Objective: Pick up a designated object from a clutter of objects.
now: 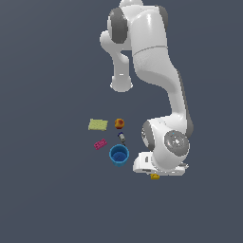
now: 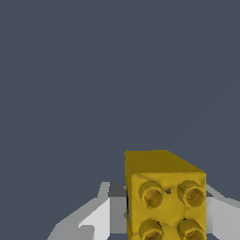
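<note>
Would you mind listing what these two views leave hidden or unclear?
- Yellow brick: the wrist view's edge cuts off its lower part; in the exterior view only a speck shows under the arm's hand.
- Gripper: its fingers flank the brick, but contact cannot be confirmed.
- Tiny dark-and-white piece: too small to identify in the exterior view.

Yellow studded brick — blue cup, magenta brick

The brick lies apart from the cup, toward the exterior view's right.
</note>
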Robot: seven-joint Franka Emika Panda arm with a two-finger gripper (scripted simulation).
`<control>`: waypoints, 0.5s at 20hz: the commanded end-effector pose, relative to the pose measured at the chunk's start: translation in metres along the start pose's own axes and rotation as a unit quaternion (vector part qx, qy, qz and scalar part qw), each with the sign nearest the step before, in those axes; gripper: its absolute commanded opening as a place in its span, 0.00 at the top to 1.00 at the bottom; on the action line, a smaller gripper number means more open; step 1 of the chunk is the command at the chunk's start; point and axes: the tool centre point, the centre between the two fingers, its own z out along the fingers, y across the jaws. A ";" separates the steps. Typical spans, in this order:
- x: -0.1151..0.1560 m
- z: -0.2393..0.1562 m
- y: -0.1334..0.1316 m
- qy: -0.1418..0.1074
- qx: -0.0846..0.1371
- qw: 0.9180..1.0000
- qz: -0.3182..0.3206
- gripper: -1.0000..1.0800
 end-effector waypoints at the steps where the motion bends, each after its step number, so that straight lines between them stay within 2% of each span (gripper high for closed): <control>1: 0.000 0.000 0.000 0.000 0.000 1.000 0.000 1.00; 10: -0.001 -0.009 0.003 0.000 0.000 1.000 0.000 1.00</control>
